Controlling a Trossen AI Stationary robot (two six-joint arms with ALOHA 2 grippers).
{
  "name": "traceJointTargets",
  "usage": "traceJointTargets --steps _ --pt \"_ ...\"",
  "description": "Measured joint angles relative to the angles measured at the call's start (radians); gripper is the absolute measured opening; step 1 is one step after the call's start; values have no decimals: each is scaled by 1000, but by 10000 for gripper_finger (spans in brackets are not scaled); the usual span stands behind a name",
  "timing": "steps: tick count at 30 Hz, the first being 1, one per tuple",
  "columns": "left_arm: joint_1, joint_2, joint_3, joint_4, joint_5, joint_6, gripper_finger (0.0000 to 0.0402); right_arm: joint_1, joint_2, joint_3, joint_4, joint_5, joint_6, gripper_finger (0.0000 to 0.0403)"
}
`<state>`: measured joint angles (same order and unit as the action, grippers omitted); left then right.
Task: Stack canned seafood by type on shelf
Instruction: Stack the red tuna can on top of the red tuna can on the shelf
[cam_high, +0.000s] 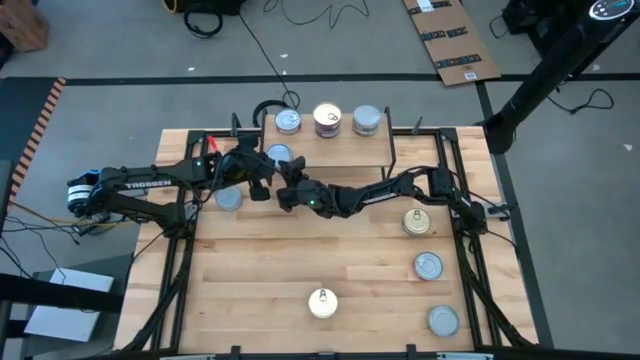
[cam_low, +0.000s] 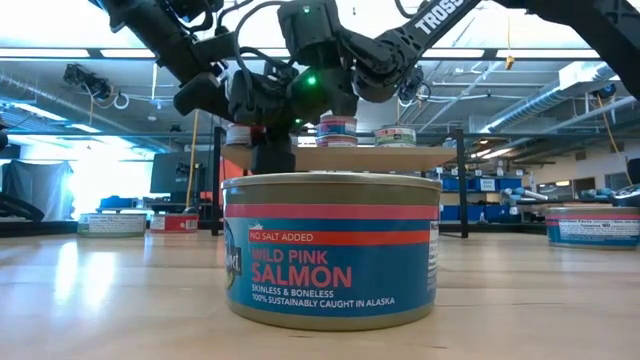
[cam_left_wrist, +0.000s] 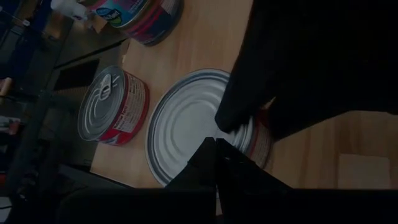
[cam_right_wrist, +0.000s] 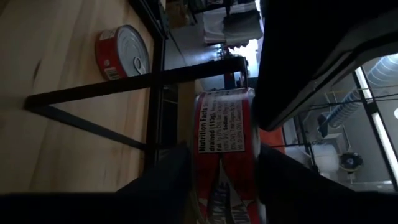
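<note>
- Right gripper (cam_right_wrist: 217, 180) straddles a red can (cam_right_wrist: 225, 146) at the shelf (cam_high: 340, 150); grip uncertain.
- Can upright, flat faces up and down.
- Left gripper (cam_high: 262, 182) closed, empty.

The table (cam_high: 300, 260) is pale wood in slats, smooth with a soft sheen and visible grain. The small shelf (cam_high: 335, 150) is the same light wood, matt, on thin black metal legs (cam_right_wrist: 93, 93) with a dull painted finish. The tins have bare metal lids, silvery and lightly ribbed in rings; one lid (cam_left_wrist: 186, 124) looks brushed and softly reflective. A salmon tin (cam_low: 331, 250) up close wears a glossy printed paper label in blue-green and red. A red-sided tin (cam_left_wrist: 115, 106) has a shiny label too. Both arms (cam_high: 370, 195) are dark, matt plastic or metal. A flat brown cardboard sheet (cam_high: 450, 40) lies on the grey, smooth floor (cam_high: 100, 40).
</note>
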<state>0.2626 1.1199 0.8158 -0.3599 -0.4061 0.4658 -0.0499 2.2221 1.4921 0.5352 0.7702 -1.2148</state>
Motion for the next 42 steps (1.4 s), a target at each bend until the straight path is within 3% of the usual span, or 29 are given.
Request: traceJointTargets --steps 12,21,28,33,42 --pt "-1 -31 -1 30 -22 0 1 8 0 0 14 22 -11 162" --pt "-3 -174 -1 121 -31 0 1 8 -1 0 32 55 -18 154" --pt "-4 -308 -1 179 -31 4 1 10 -85 0 32 70 41 154" --pt "-5 -358 -1 185 -31 20 1 10 -195 0 -18 72 248 154" --pt "-5 -368 -1 183 -32 27 1 -40 -425 0 -242 -105 918 153"
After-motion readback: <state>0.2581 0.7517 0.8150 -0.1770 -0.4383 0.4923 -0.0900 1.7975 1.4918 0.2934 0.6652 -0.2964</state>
